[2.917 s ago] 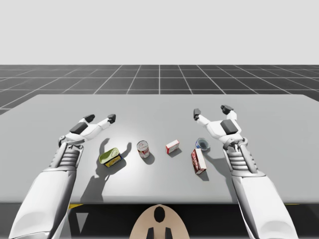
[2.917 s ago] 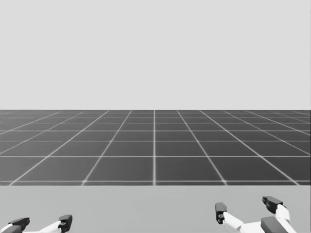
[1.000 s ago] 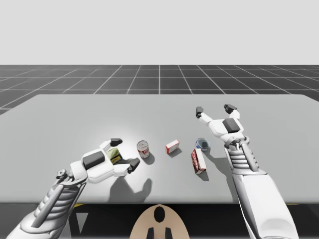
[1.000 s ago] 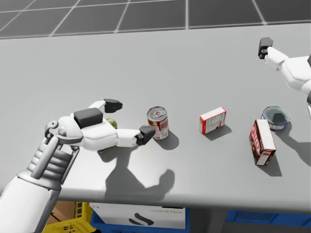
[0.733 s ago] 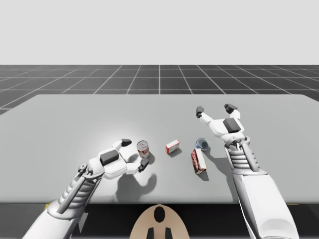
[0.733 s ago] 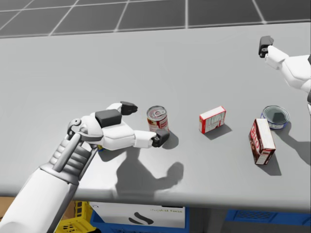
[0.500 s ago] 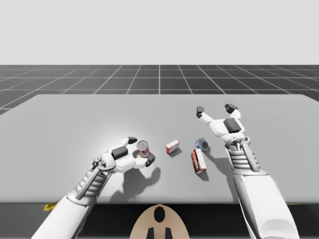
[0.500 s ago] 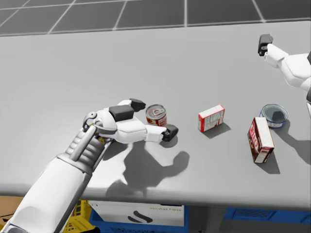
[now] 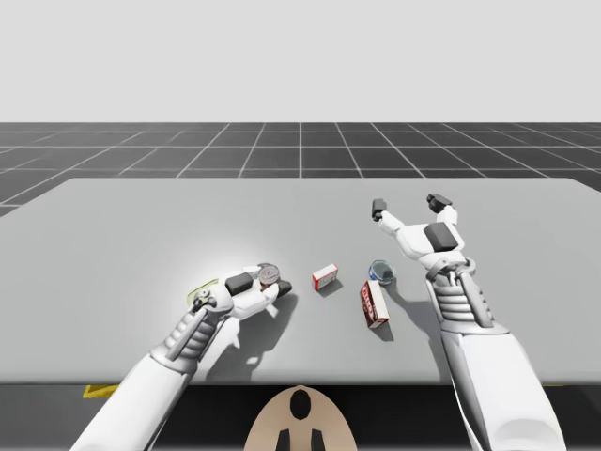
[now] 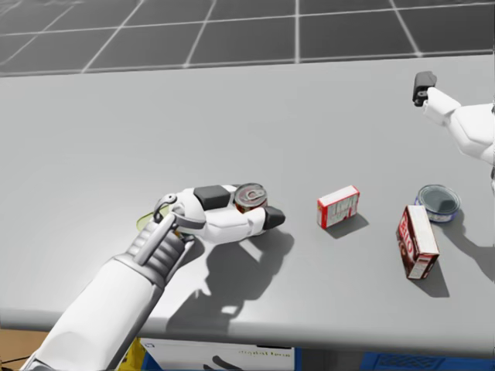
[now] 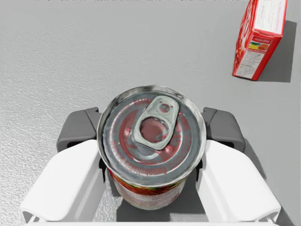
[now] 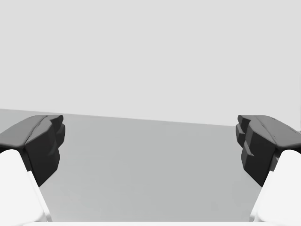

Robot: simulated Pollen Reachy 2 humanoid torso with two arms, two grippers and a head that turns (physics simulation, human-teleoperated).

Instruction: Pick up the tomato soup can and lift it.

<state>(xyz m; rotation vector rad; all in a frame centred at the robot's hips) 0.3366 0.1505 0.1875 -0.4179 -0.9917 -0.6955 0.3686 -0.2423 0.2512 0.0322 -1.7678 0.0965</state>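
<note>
well, the red and white tomato soup can [image 11: 153, 155], a metal cylinder with a silver pull-tab lid, stands upright squarely between the two fingers of my left gripper [image 11: 151, 128]. in the left wrist view the dark pads [image 11: 79, 132] press against the can's wall from opposite sides, just under the rim, so the gripper is closed to the can's width and clamps it. whether the can's base touches the grey table [image 10: 232, 116] i cannot tell. in the head view the can sits near the table's front half, left of the middle, with my left arm reaching to it from the near edge. a small red and white rectangular box [image 10: 338, 206] lies just beside the can to the right, apart from it. further right lies a taller red box [image 10: 417, 241], and near that a shallow round blue tin [image 10: 438, 199]. a yellow-green object [image 10: 147, 222] peeks out from behind my left wrist. my right gripper [image 9: 408, 205] hangs above the table beyond the blue tin, well apart from the can, its fingers spread wide with nothing between them.
</note>
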